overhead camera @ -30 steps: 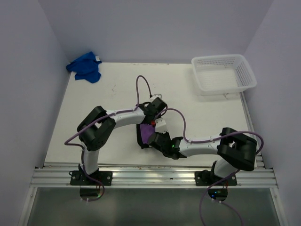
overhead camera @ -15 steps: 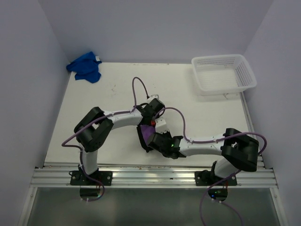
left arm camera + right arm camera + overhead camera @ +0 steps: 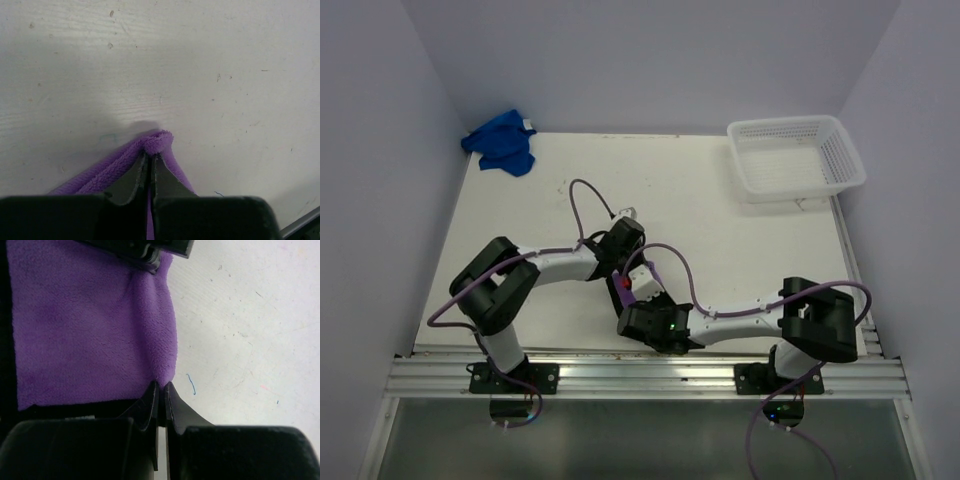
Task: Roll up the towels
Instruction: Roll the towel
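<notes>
The purple towel [image 3: 619, 294] hangs pinched between both grippers near the table's front middle, and the arms hide most of it in the top view. My left gripper [image 3: 150, 156] is shut on one fuzzy corner of the purple towel [image 3: 160, 139], just above the table. My right gripper [image 3: 162, 385] is shut on another corner, with the purple towel [image 3: 90, 330] spreading away to the upper left in its wrist view. From above, the left gripper [image 3: 619, 270] sits just behind the right gripper [image 3: 632, 306]. The blue towel [image 3: 501, 143] lies crumpled at the far left corner.
A white mesh basket [image 3: 798, 156] stands at the far right corner of the white table [image 3: 720, 230]. Purple walls close in the left, back and right sides. A metal rail [image 3: 640, 375] runs along the near edge.
Both grippers have shifted left and a little toward the near edge, carrying the purple towel. Less of the towel shows from above now. The blue towel and basket have not moved.
</notes>
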Robot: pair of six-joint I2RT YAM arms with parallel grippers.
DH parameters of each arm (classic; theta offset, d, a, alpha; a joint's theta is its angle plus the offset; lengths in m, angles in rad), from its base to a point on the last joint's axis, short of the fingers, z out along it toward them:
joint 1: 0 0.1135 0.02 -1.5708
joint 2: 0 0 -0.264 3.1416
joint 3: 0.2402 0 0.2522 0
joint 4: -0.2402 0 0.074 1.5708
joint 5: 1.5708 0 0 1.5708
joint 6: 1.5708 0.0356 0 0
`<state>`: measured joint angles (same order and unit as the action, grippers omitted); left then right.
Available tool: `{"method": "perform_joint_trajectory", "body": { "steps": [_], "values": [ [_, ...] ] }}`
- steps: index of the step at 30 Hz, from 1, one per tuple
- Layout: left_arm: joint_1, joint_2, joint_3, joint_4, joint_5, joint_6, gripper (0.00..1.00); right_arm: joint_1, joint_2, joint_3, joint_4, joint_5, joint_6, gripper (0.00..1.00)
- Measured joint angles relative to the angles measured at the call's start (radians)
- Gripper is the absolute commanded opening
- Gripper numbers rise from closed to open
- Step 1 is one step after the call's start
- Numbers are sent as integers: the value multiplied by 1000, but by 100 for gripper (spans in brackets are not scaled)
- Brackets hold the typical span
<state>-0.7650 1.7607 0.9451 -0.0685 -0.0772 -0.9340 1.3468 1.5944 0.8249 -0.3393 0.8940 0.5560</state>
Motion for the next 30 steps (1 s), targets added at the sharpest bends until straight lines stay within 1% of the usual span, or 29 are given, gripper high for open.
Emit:
{"method": "perform_joint_trajectory", "body": {
  "steps": [9, 10, 11, 15, 16, 17, 19, 20, 23, 26, 30],
  "values": [
    [18, -74, -137, 137, 46, -63, 0, 90, 70, 25, -29, 60, -64, 0],
    [21, -85, -154, 148, 50, -71, 0, 100, 77, 26, -29, 62, -74, 1],
    [24, -92, -168, 158, 54, -78, 0, 111, 85, 29, -27, 64, -84, 5],
    [31, -108, -212, 193, 72, -98, 0, 151, 119, 45, -28, 76, -121, 7],
    [31, -110, -219, 201, 75, -100, 0, 159, 129, 51, -31, 81, -128, 9],
    [31, -111, -222, 208, 76, -103, 0, 165, 136, 59, -34, 85, -133, 15],
    [31, -116, -235, 224, 77, -104, 0, 173, 143, 66, -35, 84, -142, 24],
    [32, -119, -242, 233, 74, -104, 0, 177, 142, 67, -37, 81, -145, 30],
    [43, -130, -259, 252, 47, -104, 0, 186, 124, 64, -42, 47, -147, 38],
    [53, -145, -278, 276, 17, -103, 0, 186, 43, 42, -38, -6, -135, 43],
    [58, -158, -309, 309, 2, -103, 0, 153, -130, -3, -15, -81, -95, 44]
  ]
}}
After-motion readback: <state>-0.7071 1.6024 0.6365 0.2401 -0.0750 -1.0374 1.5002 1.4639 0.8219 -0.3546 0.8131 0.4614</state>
